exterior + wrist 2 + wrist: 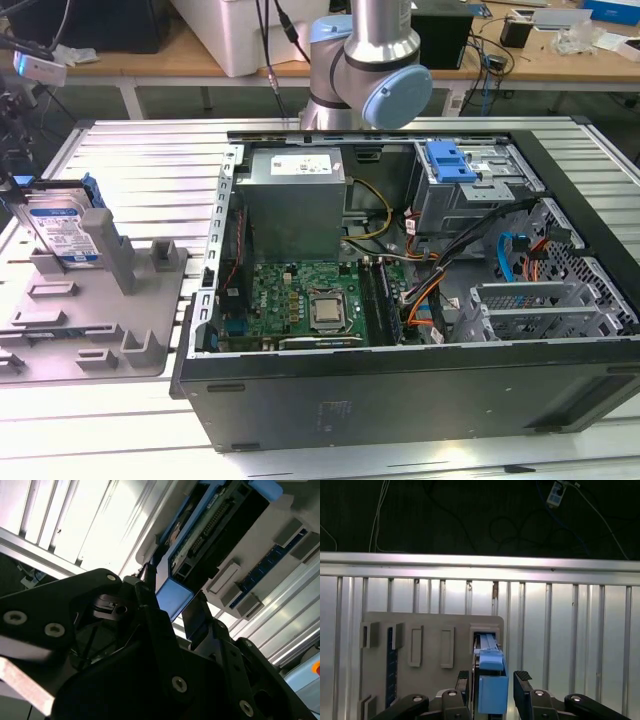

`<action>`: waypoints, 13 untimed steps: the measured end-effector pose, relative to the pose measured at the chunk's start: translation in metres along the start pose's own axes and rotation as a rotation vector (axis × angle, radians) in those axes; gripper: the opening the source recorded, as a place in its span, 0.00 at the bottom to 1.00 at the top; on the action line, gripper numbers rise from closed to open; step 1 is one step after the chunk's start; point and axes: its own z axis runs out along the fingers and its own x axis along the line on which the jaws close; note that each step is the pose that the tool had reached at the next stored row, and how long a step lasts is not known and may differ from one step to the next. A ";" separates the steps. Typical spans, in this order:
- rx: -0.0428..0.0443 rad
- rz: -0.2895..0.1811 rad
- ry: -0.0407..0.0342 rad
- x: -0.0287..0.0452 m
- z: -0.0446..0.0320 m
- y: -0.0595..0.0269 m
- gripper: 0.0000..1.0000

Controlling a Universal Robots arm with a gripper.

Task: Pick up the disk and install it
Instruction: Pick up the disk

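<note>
The disk (62,228) stands on edge in a grey slotted holder (90,340) at the exterior view's left, its white-and-blue label showing inside a blue carrier. In the first wrist view my gripper (492,679) is open and straddles the blue end of the disk (492,695), one black fingertip (522,677) on each side with a narrow gap to the plastic. The second wrist view shows my gripper (171,602) the same way, around the blue tab of the disk (172,596).
An open computer case (400,400) lies at the exterior view's centre and right, with a motherboard (310,305), a grey power-supply box (295,195), loose cables and a drive cage holding a blue bracket (450,160). The arm's joint (365,70) rises behind the case. Ribbed aluminium table (570,630) surrounds the holder.
</note>
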 end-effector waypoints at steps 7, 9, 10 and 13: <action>0.0001 0.000 -0.0037 0.0003 0.0036 0.0004 0.48; 0.0001 0.000 -0.0043 0.0005 0.0043 0.0005 0.48; 0.0001 0.000 -0.0046 0.0007 0.0046 0.0005 0.48; 0.0004 0.000 -0.0057 0.0013 0.0053 0.0004 0.48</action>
